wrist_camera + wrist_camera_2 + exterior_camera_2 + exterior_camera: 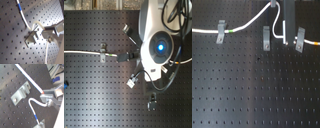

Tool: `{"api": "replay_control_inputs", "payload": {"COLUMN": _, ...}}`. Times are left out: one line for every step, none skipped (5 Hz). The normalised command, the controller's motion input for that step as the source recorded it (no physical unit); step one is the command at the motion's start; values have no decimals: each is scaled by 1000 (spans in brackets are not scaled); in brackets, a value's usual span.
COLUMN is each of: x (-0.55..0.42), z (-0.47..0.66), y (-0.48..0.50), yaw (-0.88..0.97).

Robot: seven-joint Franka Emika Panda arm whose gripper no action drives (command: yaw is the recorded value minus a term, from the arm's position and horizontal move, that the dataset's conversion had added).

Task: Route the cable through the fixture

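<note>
The white cable (247, 23) runs from the first exterior view's left through a slanted clip (221, 30), with a green band just past it. It climbs to the top, drops in a loop and leaves to the right with an orange band. The fixture (266, 38) stands upright with no cable in it. My gripper (286, 40) hangs just right of it, shut on the cable's loop. In the second wrist view the fingers (50, 97) pinch the cable (33, 102) beside a grey clip (21, 94). The first wrist view shows a blue band on the cable (20, 10).
A second slanted clip (298, 40) stands right of my gripper in the first exterior view, with the cable passing it. All of this sits on a black perforated board (252, 90). In the second exterior view the white arm body (156, 42) hides the middle of the scene.
</note>
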Motion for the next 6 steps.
{"api": "replay_control_inputs", "payload": {"x": -29, "z": 37, "y": -23, "yaw": 0}}
{"api": "replay_control_inputs", "payload": {"x": -155, "z": 188, "y": -17, "yaw": 63}}
{"api": "replay_control_inputs", "payload": {"x": -208, "z": 240, "y": -22, "yaw": 63}}
{"api": "replay_control_inputs", "payload": {"x": -241, "z": 270, "y": -21, "yaw": 57}}
{"api": "replay_control_inputs", "payload": {"x": -204, "z": 200, "y": -14, "yaw": 37}}
{"api": "replay_control_inputs", "payload": {"x": -2, "z": -1, "y": 21, "yaw": 0}}
